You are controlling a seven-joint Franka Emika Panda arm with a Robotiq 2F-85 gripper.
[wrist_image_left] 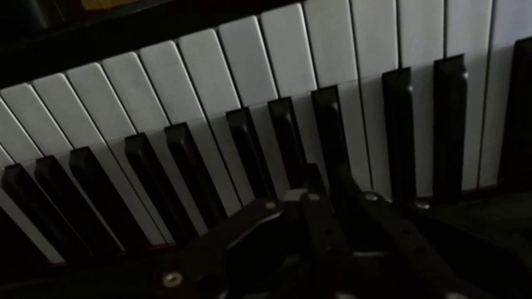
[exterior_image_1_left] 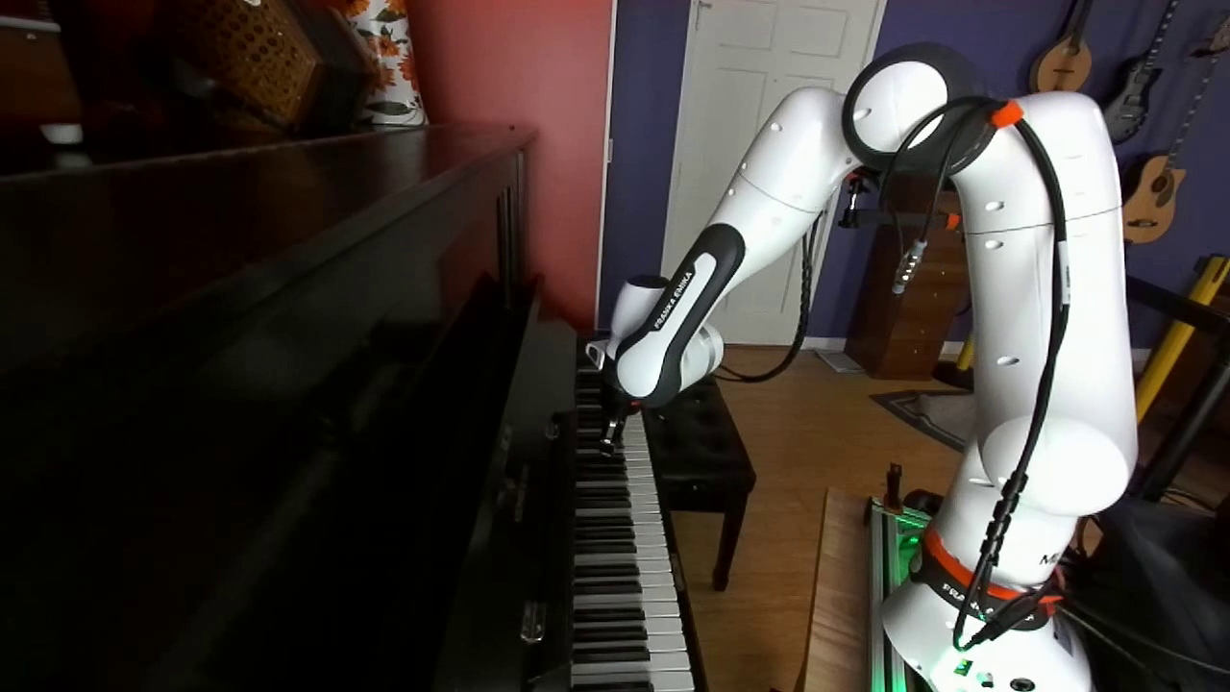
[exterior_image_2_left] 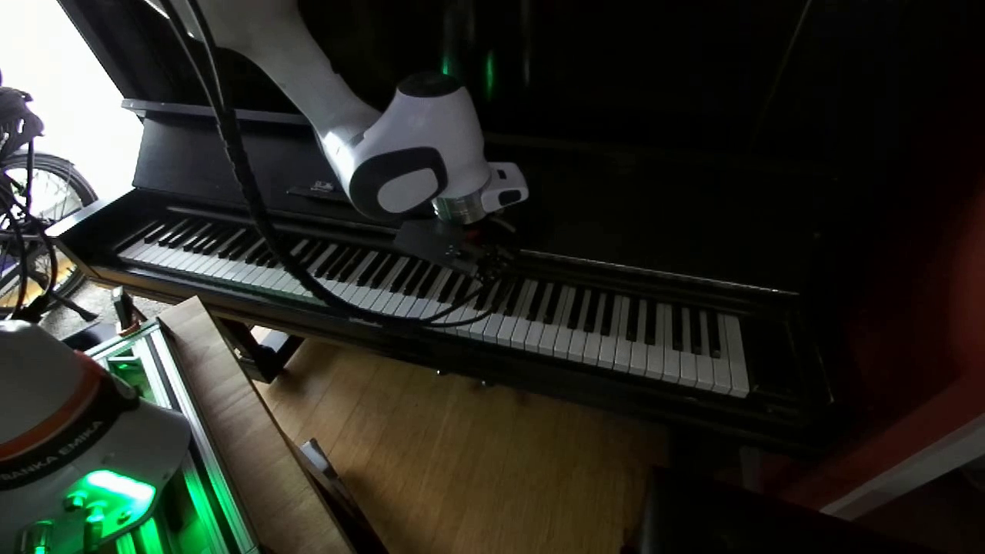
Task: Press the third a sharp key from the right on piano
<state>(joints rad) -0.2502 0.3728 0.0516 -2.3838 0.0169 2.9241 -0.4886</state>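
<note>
The piano (exterior_image_1_left: 461,159) is dark and glossy, and it also shows in an exterior view (exterior_image_2_left: 662,215). Its row of white and black keys shows in both exterior views and fills the wrist view (wrist_image_left: 286,50), with key fronts toward the top. My gripper (wrist_image_left: 328,170) points down over the keys; it also shows in both exterior views (exterior_image_1_left: 609,447) (exterior_image_2_left: 492,269). Its fingertips stand a small gap apart with nothing between them. They overlap two black keys of a group of three (wrist_image_left: 286,137). I cannot tell whether they touch the keys.
A dark padded bench (exterior_image_1_left: 697,452) stands in front of the keyboard. A black arm cable (exterior_image_2_left: 254,192) hangs across the keys. The robot base sits beside a wooden board (exterior_image_2_left: 238,446). A patterned box (exterior_image_1_left: 259,58) and a floral vase (exterior_image_1_left: 386,58) stand on the piano top.
</note>
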